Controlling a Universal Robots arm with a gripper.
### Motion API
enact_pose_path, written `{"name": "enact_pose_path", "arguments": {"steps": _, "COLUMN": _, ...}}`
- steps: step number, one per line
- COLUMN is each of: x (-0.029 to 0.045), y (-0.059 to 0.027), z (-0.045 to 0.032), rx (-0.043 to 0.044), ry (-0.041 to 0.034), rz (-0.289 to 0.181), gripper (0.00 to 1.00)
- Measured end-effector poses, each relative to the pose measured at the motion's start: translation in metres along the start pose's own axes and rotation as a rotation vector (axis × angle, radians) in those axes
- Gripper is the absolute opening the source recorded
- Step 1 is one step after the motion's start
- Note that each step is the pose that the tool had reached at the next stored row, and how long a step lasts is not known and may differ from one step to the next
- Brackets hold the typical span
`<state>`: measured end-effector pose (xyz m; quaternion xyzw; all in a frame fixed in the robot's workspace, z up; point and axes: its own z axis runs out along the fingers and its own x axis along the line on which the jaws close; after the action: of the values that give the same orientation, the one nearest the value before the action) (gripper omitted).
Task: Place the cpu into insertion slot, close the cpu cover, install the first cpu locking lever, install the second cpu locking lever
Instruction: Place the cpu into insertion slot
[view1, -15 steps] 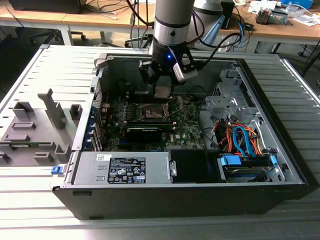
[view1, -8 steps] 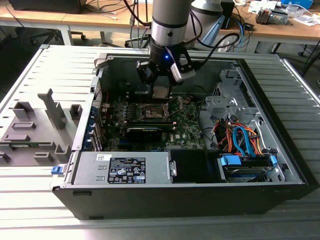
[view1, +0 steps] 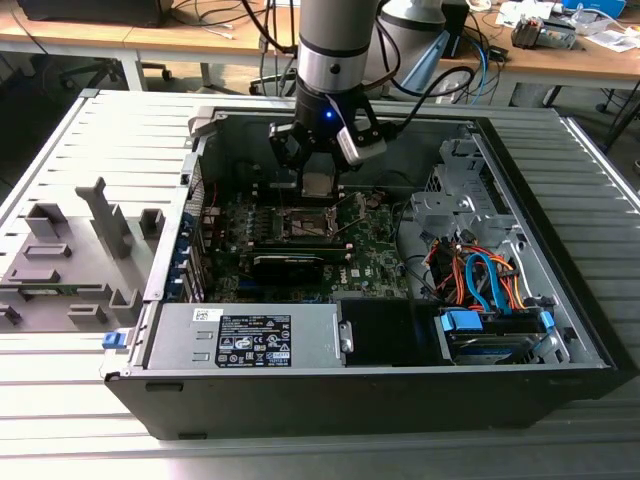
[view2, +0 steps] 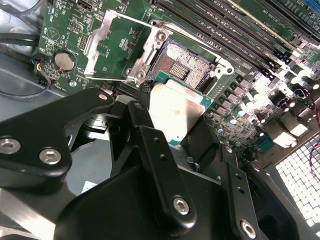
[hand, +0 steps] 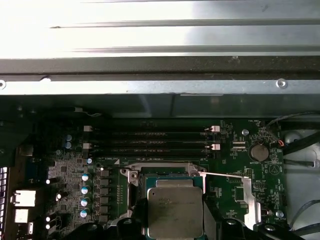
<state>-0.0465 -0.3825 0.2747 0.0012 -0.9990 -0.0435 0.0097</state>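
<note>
Black fingers (view2: 142, 120) of the gripper (view1: 317, 188) are clamped on the cpu (view2: 177, 112), pressing two opposite edges, with its metal face toward the wrist. The chip hangs just over the insertion slot (view2: 182, 65), whose contact field lies bare. Beside the slot the cpu cover (view2: 152, 47) stands swung open. Around them are the green motherboard (view2: 62, 25), the open computer case (view1: 400, 395) and the slatted counter (view1: 60, 420).

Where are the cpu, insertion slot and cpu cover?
cpu (view2: 175, 112), second wrist view, middle of its silvery face.
insertion slot (view2: 181, 62), second wrist view, its bare contact field.
cpu cover (view2: 149, 50), second wrist view, frame bar beside the slot.
</note>
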Motion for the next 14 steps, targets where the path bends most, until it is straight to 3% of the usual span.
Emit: {"name": "enact_pose_path", "arguments": {"steps": 14, "x": 0.0001, "y": 0.0, "z": 0.0007, "rx": 0.0004, "ry": -0.0005, "rz": 0.005, "gripper": 0.54}}
